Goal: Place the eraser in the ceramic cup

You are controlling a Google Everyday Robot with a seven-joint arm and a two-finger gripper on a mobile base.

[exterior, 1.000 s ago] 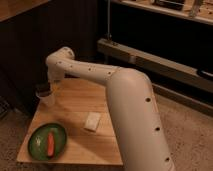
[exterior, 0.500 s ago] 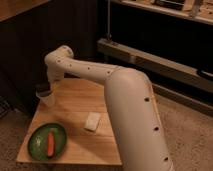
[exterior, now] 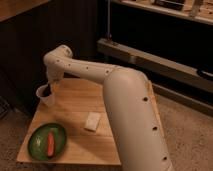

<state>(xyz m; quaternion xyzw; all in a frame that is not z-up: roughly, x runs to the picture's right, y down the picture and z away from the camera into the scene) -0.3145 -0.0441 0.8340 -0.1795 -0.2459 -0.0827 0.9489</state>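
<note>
White ceramic cup (exterior: 45,95) upright, table's far-left; tool (exterior: 52,86) above rim.

The gripper (exterior: 51,85) is positioned directly above the mouth of the ceramic cup (exterior: 46,96), at the far left corner of the wooden table (exterior: 75,105). Nearer the camera, a flat white piece (exterior: 92,121) and a green plate (exterior: 47,141) are seen.

Arm: your white arm (exterior: 125,95) fills the right foreground and reaches back and left across the frame.
Elbow joint: it bends at the rounded joint (exterior: 57,56) at upper left, and the end link slants down.
Gripper: your gripper (exterior: 51,86) points downward at far left.
</note>
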